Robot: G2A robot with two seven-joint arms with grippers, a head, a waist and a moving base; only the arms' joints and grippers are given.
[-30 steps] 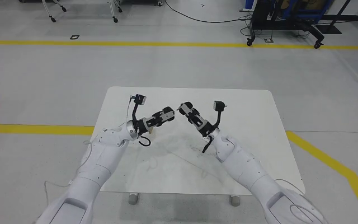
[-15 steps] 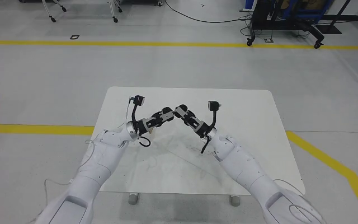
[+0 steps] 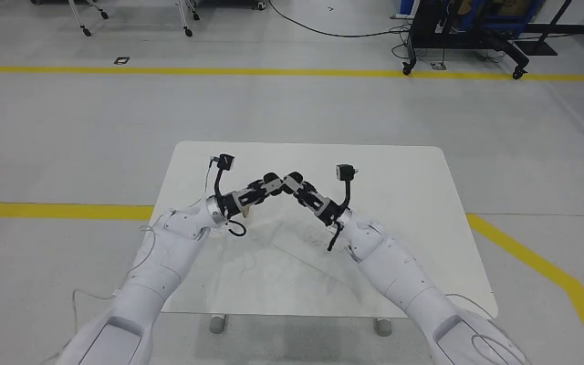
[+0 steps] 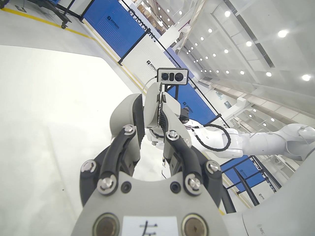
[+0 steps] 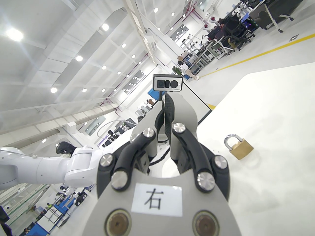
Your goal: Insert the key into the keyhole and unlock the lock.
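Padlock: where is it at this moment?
In the right wrist view the padlock lies flat on the white table, a little off to the side of the right gripper and not touching it.

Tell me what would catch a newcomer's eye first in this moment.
The left gripper and right gripper meet tip to tip above the middle of the white table. In the right wrist view a brass padlock lies flat on the table, its shackle apparently closed, with nothing touching it.
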